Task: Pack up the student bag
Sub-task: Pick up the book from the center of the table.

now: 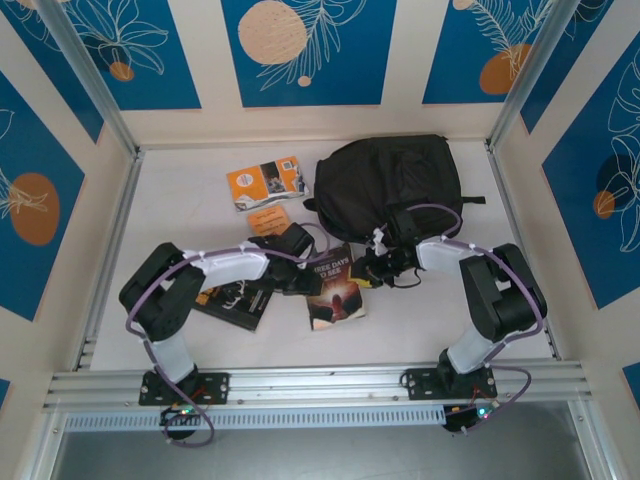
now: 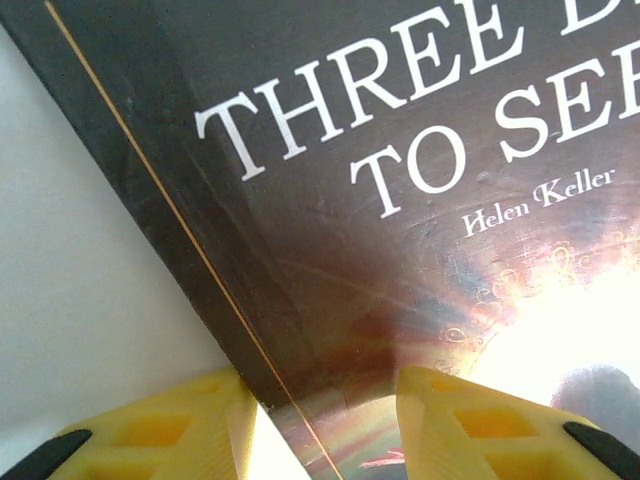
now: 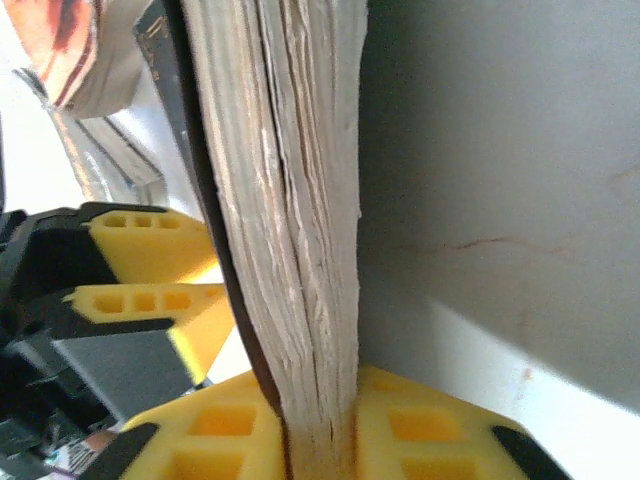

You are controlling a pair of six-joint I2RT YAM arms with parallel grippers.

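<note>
Student bag [image 1: 390, 180], near edge behind right arm [image 1: 412, 228], book [image 2: 400, 250] title — cut off

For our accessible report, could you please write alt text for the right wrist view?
The right gripper clamps a thick book by its page edges, seen end-on. The left gripper sits by the book's dark cover at left.
</note>
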